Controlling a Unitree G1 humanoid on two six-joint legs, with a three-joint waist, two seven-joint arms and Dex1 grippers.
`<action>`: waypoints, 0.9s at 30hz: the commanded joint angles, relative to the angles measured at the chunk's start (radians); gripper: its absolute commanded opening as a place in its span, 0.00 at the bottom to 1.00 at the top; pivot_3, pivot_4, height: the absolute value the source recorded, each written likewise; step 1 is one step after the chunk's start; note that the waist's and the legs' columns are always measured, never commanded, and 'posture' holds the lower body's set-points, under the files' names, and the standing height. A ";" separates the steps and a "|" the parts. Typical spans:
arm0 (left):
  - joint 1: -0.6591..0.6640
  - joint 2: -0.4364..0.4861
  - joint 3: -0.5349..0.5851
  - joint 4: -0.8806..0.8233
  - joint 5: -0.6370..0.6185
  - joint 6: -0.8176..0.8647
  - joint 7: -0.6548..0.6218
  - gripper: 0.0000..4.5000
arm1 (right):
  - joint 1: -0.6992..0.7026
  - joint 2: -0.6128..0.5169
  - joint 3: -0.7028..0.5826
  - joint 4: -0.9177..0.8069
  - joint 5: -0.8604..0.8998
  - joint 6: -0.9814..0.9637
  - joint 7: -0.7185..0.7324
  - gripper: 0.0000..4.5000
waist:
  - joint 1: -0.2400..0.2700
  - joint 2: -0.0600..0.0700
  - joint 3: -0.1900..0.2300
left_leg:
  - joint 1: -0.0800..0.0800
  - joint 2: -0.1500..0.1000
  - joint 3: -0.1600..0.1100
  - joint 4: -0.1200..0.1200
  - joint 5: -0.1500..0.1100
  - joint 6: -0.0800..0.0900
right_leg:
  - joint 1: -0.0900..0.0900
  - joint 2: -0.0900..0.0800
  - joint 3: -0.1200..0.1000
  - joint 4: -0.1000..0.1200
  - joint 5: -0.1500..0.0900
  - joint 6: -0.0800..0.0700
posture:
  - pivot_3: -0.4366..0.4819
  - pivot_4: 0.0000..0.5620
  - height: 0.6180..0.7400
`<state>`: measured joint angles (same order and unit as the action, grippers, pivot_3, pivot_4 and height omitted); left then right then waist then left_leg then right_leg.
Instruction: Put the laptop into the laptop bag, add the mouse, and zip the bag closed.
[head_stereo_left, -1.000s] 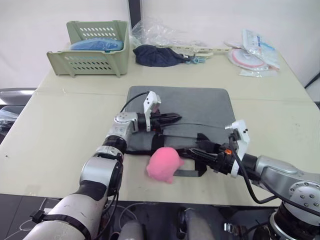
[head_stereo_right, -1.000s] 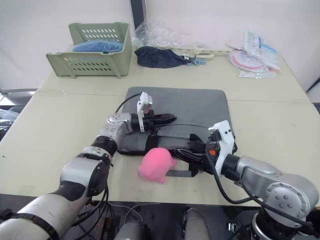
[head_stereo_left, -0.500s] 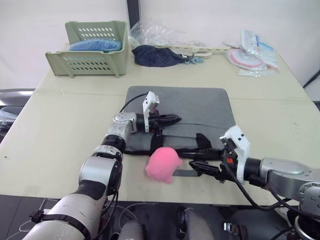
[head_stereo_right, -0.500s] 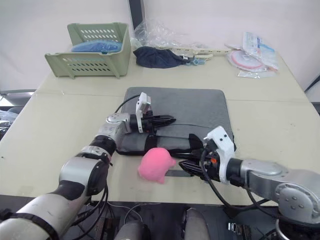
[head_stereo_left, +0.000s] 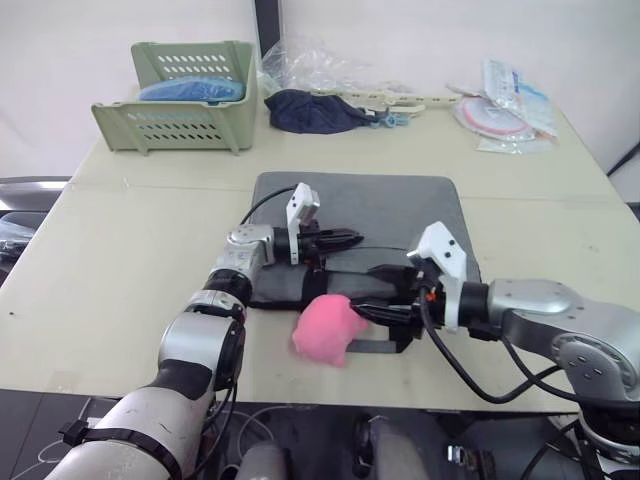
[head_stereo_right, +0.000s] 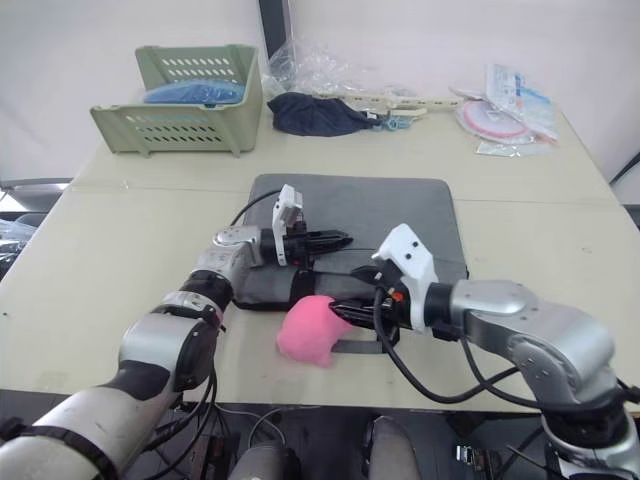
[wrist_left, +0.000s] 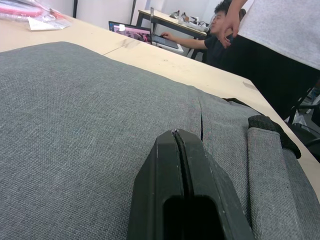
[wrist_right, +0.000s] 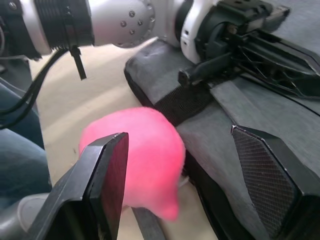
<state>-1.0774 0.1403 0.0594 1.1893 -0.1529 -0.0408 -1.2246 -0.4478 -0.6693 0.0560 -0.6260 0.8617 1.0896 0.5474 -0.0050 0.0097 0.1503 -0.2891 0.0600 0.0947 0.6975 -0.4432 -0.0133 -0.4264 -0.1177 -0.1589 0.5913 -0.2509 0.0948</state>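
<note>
The grey laptop bag lies flat in the middle of the table, its black strap handles at the near edge. My left gripper rests on the bag's top, fingers pressed shut with only grey fabric under them. My right gripper hovers open at the bag's near edge, just right of a pink fluffy blob. In the right wrist view the blob sits between and ahead of the spread fingers, against the bag's edge. A laptop shows beyond the table in the left wrist view; the mouse is the pink blob.
A green basket stands at the back left, a dark navy cloth bundle and plastic packets along the back edge. People stand beyond the table in the left wrist view. Bare tabletop lies left and right of the bag.
My right gripper has swung left from the bag's near right corner up to the pink blob, fingers still open. The left gripper has stayed put on the bag.
</note>
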 joint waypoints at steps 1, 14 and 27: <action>0.041 0.001 -0.017 0.054 0.034 0.032 0.004 0.01 | -0.038 0.011 0.035 0.002 -0.011 -0.040 0.050 0.82 | 0.000 0.000 0.000 | 0.000 0.000 0.000 0.000 0.000 0.000 | 0.000 0.000 0.000 0.000 0.000 0.000 | 0.48 0.27 1.00; 0.036 0.005 -0.014 0.053 0.033 0.036 0.018 0.01 | -0.064 -0.052 0.261 0.186 -0.270 -0.269 0.299 0.82 | -0.002 0.000 0.000 | 0.000 0.000 0.000 0.000 0.000 0.000 | 0.000 0.000 0.000 0.000 0.000 0.000 | 0.48 0.27 1.00; 0.036 0.009 -0.009 0.052 0.031 0.037 0.033 0.00 | -0.044 -0.056 0.311 0.210 -0.371 -0.340 0.415 0.41 | -0.002 0.000 0.000 | 0.000 0.000 0.000 0.001 0.000 0.000 | 0.000 0.000 0.000 0.000 0.000 0.000 | 0.48 0.27 1.00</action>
<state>-1.0805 0.1403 0.0601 1.1899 -0.1530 -0.0294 -1.2085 -0.4976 -0.7136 0.3743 -0.3980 0.5031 0.7627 0.9420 -0.0074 0.0097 0.1503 -0.2890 0.0600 0.0949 0.6983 -0.4432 -0.0134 -0.4262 -0.1178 -0.1593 0.5911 -0.2507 0.0952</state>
